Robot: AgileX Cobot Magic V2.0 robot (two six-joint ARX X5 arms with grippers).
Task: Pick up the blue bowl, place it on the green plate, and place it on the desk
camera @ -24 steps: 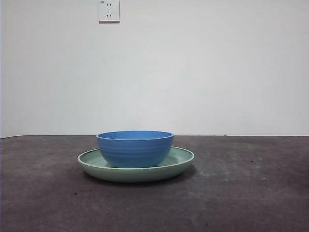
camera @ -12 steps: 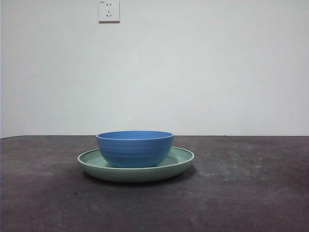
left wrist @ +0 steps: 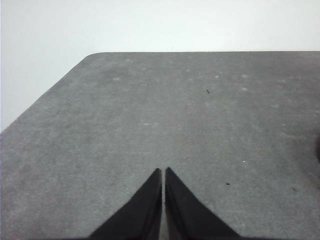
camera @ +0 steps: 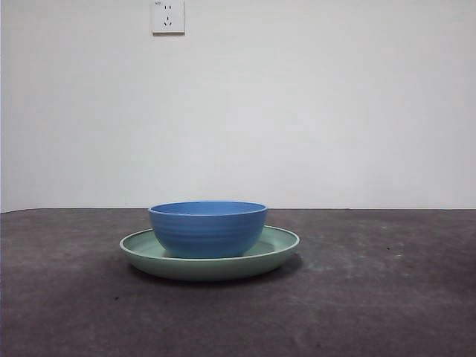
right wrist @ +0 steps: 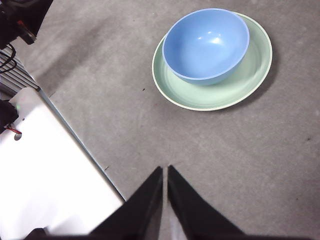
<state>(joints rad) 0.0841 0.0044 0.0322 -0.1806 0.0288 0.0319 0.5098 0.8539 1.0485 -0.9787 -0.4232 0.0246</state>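
The blue bowl (camera: 207, 228) stands upright inside the green plate (camera: 279, 245), slightly left of the plate's middle, on the desk (camera: 372, 297). From above, the right wrist view shows the same bowl (right wrist: 206, 44) on the plate (right wrist: 250, 75). My right gripper (right wrist: 165, 170) is shut and empty, high above the desk and well back from the plate. My left gripper (left wrist: 163, 171) is shut too, over bare desk (left wrist: 175, 110), with neither dish in its view. Neither arm shows in the front view.
A white wall with a power socket (camera: 167, 16) stands behind the desk. In the right wrist view the desk's edge runs past a white surface (right wrist: 45, 170) and dark equipment with cables (right wrist: 15, 30). The left wrist view shows a rounded desk corner (left wrist: 92, 55).
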